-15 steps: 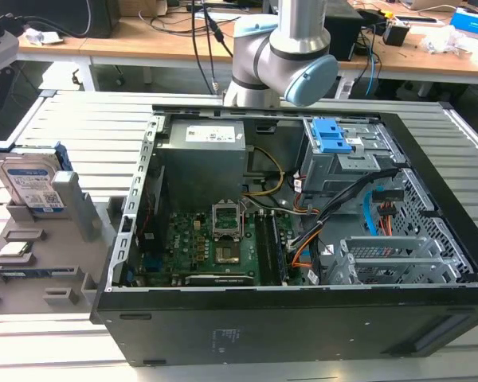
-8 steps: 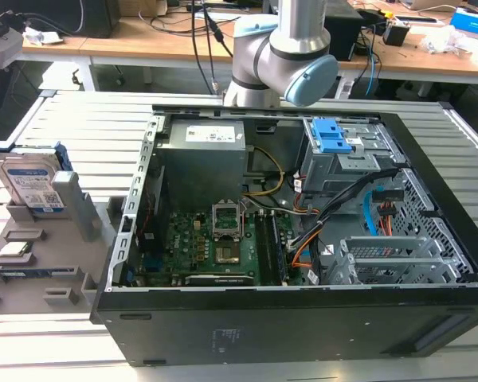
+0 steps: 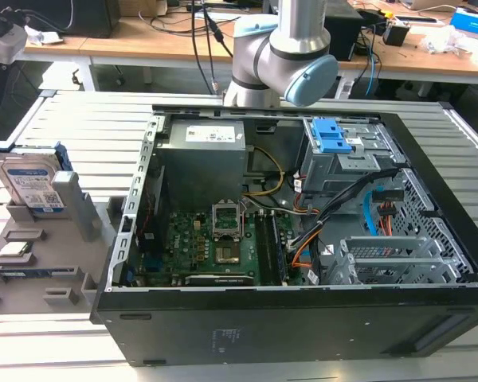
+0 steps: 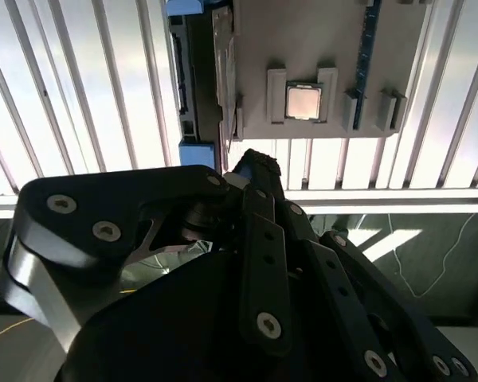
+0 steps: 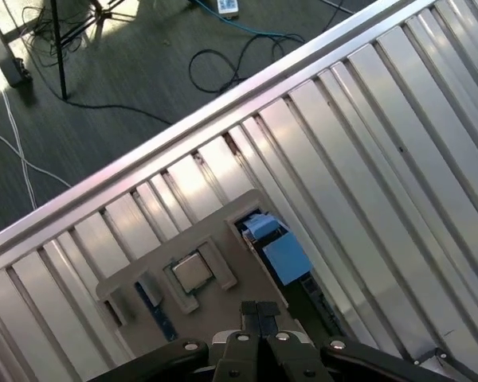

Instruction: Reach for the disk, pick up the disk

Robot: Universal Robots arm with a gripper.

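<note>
Okay: black link-arm gripper (image 5: 259, 310) is closed, its two fingertips (image 5: 249, 312) pressed flat together w/ nothing btwn them. In the second wrist view the same gripper (image 4: 257, 165) shows as bolted black links running to a ribbed tip. It hangs over the edge of a grey plastic parts holder (image 5: 217, 227), no contact w/ anything on it visible.

Nearest item is the disk (image 5: 277, 253), a flat silver hard drive framed by a blue plastic bracket, standing on edge in a slot at one end of the holder. The first wrist view catches its blue bracket from above. The second wrist view has it edge-on (image 4: 197, 79), w/ one blue bracket end just beside the gripper tip.

Further along the holder: a square silver processor chip (image 4: 304, 102) lying flat in its pocket, then a thin blue-edged board (image 4: 366, 48) standing in a slot.

Holder rests on a slatted silver metal table (image 5: 366, 143); beyond the table edge, dark floor w/ loose cables (image 5: 223, 72).

In the exterior view the disk (image 3: 29, 181) stands upright at the exterior view's left, white-and-blue label facing the camera, just beside an open black desktop computer case (image 3: 303, 334). Silver robot arm w/ pale blue joint cap (image 3: 291, 56) rises behind the case.
</note>
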